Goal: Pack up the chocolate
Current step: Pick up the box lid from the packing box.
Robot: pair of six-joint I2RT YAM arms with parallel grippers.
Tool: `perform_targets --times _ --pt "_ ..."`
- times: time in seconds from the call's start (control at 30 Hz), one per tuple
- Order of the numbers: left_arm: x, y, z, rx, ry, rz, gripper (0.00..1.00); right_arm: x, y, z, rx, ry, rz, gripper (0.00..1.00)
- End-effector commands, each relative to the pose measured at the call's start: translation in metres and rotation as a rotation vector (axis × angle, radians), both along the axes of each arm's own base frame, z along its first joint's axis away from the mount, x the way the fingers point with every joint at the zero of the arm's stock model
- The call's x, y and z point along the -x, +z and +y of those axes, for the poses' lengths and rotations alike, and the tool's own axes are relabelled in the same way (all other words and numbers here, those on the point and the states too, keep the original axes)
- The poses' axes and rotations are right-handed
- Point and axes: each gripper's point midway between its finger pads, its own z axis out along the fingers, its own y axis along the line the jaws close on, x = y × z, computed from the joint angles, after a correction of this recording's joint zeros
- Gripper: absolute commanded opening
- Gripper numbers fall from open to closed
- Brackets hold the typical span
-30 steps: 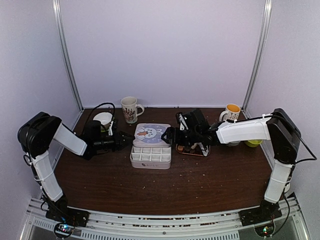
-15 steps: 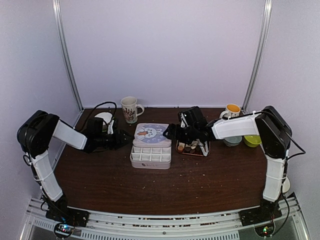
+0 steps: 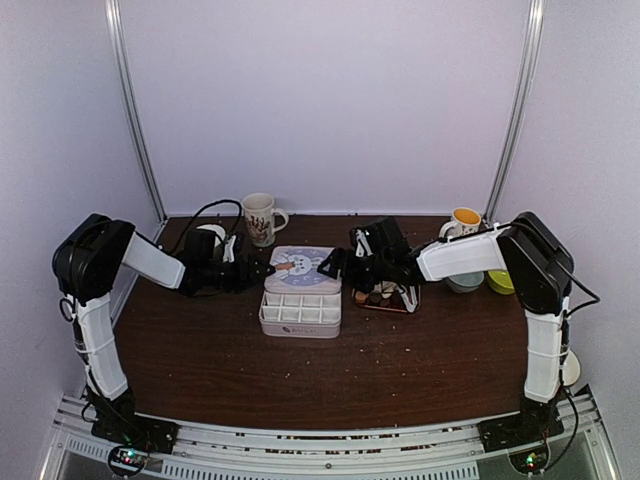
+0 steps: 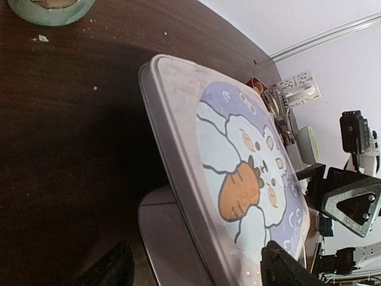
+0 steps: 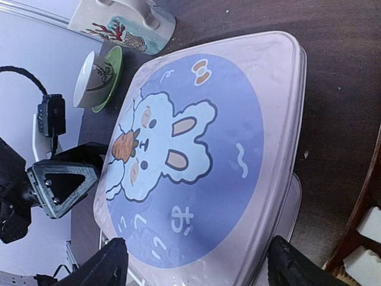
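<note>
**Both pincers stand wide at the rabbit lid**

The box [image 3: 300, 314] stands in the middle of the desk [image 3: 300, 385], a little closer to the far edge. Its lid [image 3: 297, 264] is lilac, with a rabbit and a carrot drawn on it. The lid lies tilted over the far part of the box, so the near rows of compartments are uncovered.

The left pincer [image 3: 258, 272] is at the left side of the lid. In the left wrist view its fingers [image 4: 112, 269] stand wide apart, with the edge of the lid between them. I cannot tell if they touch the lid.

The right pincer [image 3: 333, 265] is at the far right corner of the lid and is also wide. In the right wrist view its fingers [image 5: 107, 262] stand on both sides of the lid's edge. Here too I cannot tell if there is contact.

The chocolate [image 3: 378, 297] lies in a low tray [image 3: 384, 309] just beside the box, on the side toward the right edge and under the right arm. The pieces are brown and pale.

A decorated mug [image 3: 260, 218] stands at the far edge, left of the middle. A cup with a yellow inside [image 3: 463, 222] stands toward the far right corner. A white cup [image 3: 209, 236] is near the far left corner, behind the left arm. A green bowl [image 3: 505, 283] is near the right edge.
</note>
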Motion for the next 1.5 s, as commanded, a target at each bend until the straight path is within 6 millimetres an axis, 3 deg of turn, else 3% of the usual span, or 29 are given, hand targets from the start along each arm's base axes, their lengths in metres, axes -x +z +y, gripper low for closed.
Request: perform_targets --times 0.0,0.43,0.63,0.87,1.1,1.47 --pt "-0.012 0.01 -0.008 0.052 -0.026 -0.035 0.75 0.002 0.005 0.008 -0.055 0.021 -0.003 0.81" --pt "-0.011 0.01 -0.023 0.074 -0.054 -0.036 0.7 0.018 0.003 0.011 -0.012 0.058 -0.016 0.74" --pt "-0.006 0.008 -0.03 0.076 -0.067 -0.034 0.58 0.03 0.003 0.009 0.06 0.073 -0.043 0.69" --pt "-0.001 0.014 -0.033 0.096 -0.076 -0.04 0.54 0.043 0.003 0.007 0.078 0.086 -0.054 0.6" --pt "0.013 0.016 -0.036 0.087 -0.085 -0.034 0.52 0.049 0.006 0.006 0.086 0.1 -0.058 0.5" --pt "0.042 0.007 -0.037 -0.031 -0.045 -0.027 0.5 0.076 0.0 -0.004 0.116 0.133 -0.039 0.48"
